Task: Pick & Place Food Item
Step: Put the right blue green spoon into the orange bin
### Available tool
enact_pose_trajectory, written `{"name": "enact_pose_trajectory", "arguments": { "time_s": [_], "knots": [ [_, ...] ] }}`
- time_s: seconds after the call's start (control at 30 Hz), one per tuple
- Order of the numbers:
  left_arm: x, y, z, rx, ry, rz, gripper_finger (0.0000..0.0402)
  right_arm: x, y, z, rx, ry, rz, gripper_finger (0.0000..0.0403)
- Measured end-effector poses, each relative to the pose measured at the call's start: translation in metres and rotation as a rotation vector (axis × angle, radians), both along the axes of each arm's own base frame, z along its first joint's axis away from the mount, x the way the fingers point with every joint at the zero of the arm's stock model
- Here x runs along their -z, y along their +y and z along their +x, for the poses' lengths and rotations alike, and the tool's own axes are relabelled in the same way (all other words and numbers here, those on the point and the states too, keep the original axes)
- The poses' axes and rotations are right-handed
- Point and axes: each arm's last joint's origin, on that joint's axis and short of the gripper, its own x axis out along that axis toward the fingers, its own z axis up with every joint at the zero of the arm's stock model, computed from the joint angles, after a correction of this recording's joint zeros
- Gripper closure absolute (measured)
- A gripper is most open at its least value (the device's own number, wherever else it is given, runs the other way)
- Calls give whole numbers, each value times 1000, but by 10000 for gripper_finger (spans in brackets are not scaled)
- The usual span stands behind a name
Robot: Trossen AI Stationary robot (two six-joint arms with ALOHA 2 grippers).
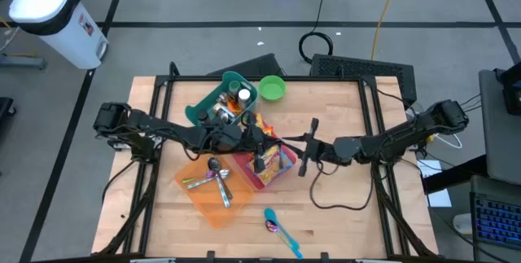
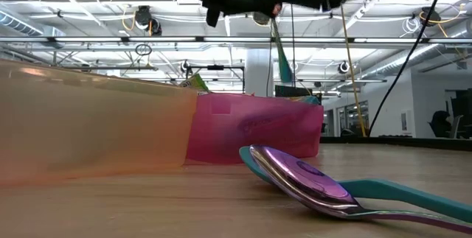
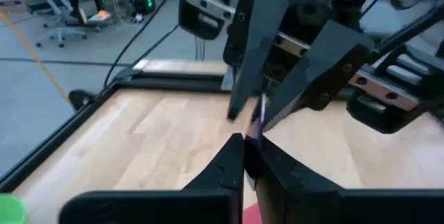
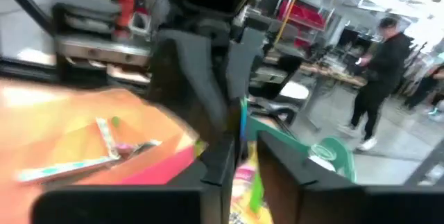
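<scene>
A teal spoon hangs in the air over the pink container (image 1: 264,169), which holds colourful packets. Both grippers meet above that container, fingertip to fingertip. My left gripper (image 1: 273,139) reaches in from the table's left and is shut on the spoon's handle. My right gripper (image 1: 296,143) reaches in from the right, its fingers close on either side of the same handle. In the left wrist view the spoon's handle shows as a thin strip between the two pairs of fingertips. My left gripper pinches the upper end of the spoon's handle between its two fingers, coming in nearly level from the table's left. The spoon hangs below, clear of the pink container. My right gripper has the same upper end (image 4: 243,123) between its fingertips (image 3: 236,109), level from the table's right. A narrow gap shows between its fingers; the rest of the spoon (image 4: 246,182) hangs below them.
An orange tray (image 1: 203,202) with cutlery lies left of the pink container. A teal basket (image 1: 205,104) of items and a green bowl (image 1: 272,89) stand behind. A purple and teal spoon (image 1: 277,226) lies near the front edge, close to the low camera (image 2: 310,183).
</scene>
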Motion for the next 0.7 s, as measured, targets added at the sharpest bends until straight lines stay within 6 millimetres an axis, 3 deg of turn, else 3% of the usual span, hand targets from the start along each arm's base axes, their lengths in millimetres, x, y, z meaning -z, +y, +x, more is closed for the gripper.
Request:
{"name": "enact_pose_trajectory", "arguments": {
  "time_s": [0.17, 0.27, 0.37, 0.47, 0.7],
  "knots": [
    [-15, -2, -12, 10, -37, -13, 394, -12, 13, -18, 54, -27, -1, 277],
    [-15, -5, -29, -18, -23, -13, 395, -25, 19, -31, 84, -75, 19, 230],
    [-18, -8, -49, -64, -62, -37, 396, -24, 23, -41, 70, -74, 18, 197],
    [-14, -15, -73, -119, -101, -88, 397, -22, 21, -47, 70, -92, 29, 178],
    [25, -48, -139, -311, -103, -227, 397, -16, 13, -52, 88, -149, 57, 177]
  ]
}}
